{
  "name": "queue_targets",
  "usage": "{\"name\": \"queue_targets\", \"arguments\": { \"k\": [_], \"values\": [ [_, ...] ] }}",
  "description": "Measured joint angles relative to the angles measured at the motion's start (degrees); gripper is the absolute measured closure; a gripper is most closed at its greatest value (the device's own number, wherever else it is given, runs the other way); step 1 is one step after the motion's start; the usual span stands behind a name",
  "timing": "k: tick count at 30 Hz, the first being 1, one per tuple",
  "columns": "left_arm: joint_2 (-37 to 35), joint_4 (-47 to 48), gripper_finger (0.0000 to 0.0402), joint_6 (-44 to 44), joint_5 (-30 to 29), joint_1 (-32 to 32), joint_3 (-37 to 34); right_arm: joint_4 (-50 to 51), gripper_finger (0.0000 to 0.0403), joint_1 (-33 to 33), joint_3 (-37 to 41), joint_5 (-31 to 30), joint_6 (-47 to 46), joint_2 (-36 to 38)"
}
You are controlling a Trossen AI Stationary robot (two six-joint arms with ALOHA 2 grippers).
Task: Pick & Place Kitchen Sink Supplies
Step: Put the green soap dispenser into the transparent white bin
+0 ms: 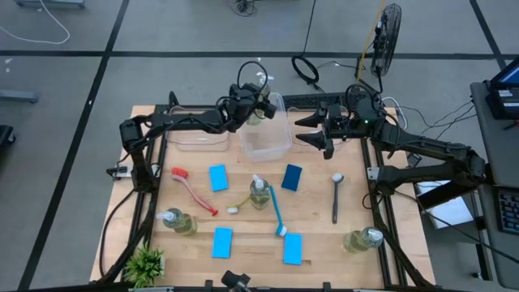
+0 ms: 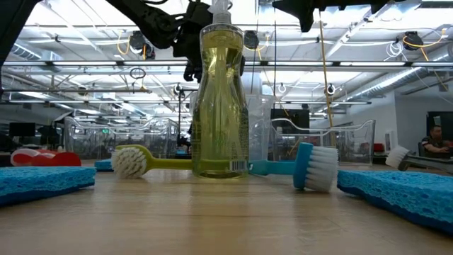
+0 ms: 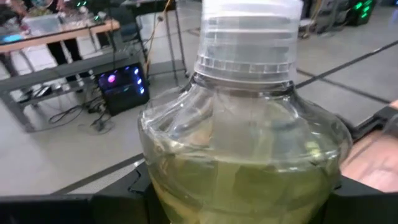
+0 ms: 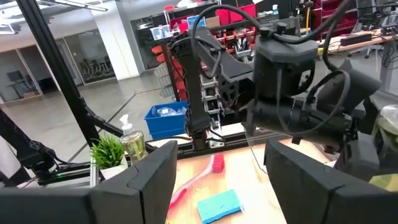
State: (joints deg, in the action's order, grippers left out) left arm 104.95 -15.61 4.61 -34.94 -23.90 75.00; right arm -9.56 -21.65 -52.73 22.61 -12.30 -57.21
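My left gripper [image 1: 253, 108] is shut on a clear pump bottle [image 3: 242, 155] of yellow-green liquid, held over the far left corner of a clear bin [image 1: 272, 144]. My right gripper [image 1: 315, 130] hangs open just right of that bin, touching nothing. Three more pump bottles [image 1: 259, 195] [image 1: 177, 221] [image 1: 362, 239] stand on the table. Blue sponges [image 1: 217, 178] [image 1: 293, 177] [image 1: 222, 242] [image 1: 293, 249] lie flat. A red brush [image 1: 193, 188], yellow-green brush [image 1: 241, 203], blue brush [image 1: 277, 212] and dark grey brush [image 1: 336, 196] lie among them. My left gripper pinches the pump bottle's body just below its shoulder [image 3: 161, 186], one dark finger [image 3: 118, 208] on each side. The fingers reach it roughly level, from the table's left side. The bottle stays upright, its white pump collar [image 3: 245, 43] above the fingers.
A second clear bin [image 1: 199, 139] sits left of the first, under the left arm. A small green plant [image 1: 146, 264] stands at the near left corner. Bare wood shows along the table's right side and near edge. The table frame's black posts flank both sides.
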Motion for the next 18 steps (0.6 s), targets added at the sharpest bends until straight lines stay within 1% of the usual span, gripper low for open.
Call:
{"name": "queue_targets", "arguments": {
  "k": [11,18],
  "values": [
    [1.37,0.37,0.0178,3.94,0.04,-0.20,-0.02,0.04,0.0177,0.00,0.00,0.00,1.03,0.00],
    [2.81,-1.33,0.0178,3.47,-0.12,-0.52,-0.04,0.23,0.0180,0.00,0.02,0.04,0.90,0.00]
  ]
}}
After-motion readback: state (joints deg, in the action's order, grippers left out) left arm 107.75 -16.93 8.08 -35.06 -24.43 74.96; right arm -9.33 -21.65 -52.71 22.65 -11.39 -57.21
